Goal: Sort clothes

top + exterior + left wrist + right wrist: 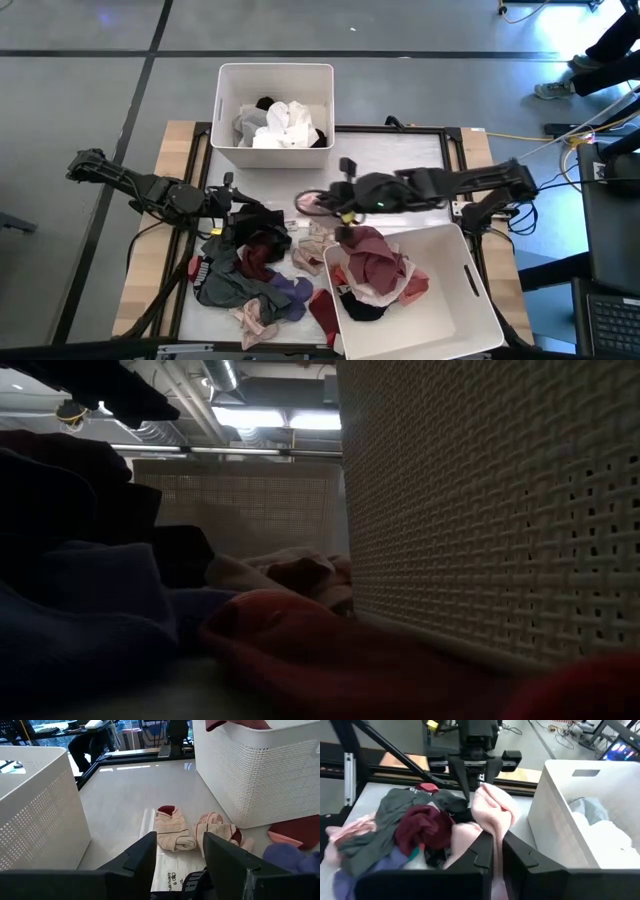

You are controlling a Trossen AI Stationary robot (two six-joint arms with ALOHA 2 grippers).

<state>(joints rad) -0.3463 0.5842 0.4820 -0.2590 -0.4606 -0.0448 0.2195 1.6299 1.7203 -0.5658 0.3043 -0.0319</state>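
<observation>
The right gripper (492, 847) is closed on a soft pale pink fabric garment (492, 812), held above the table between the two white plastic bins (275, 75). The left gripper (177, 852), jaws apart and empty, hovers by the mixed clothes pile (250, 275), whose lower layers are hidden

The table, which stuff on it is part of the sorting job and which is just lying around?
Part of the job:
- clothes pile
- pink garment, held by right gripper
- left gripper, open above the table
- far bin, whites and black
- near bin, reds and pinks

Lying about:
- yellow cable
- laptop
</observation>
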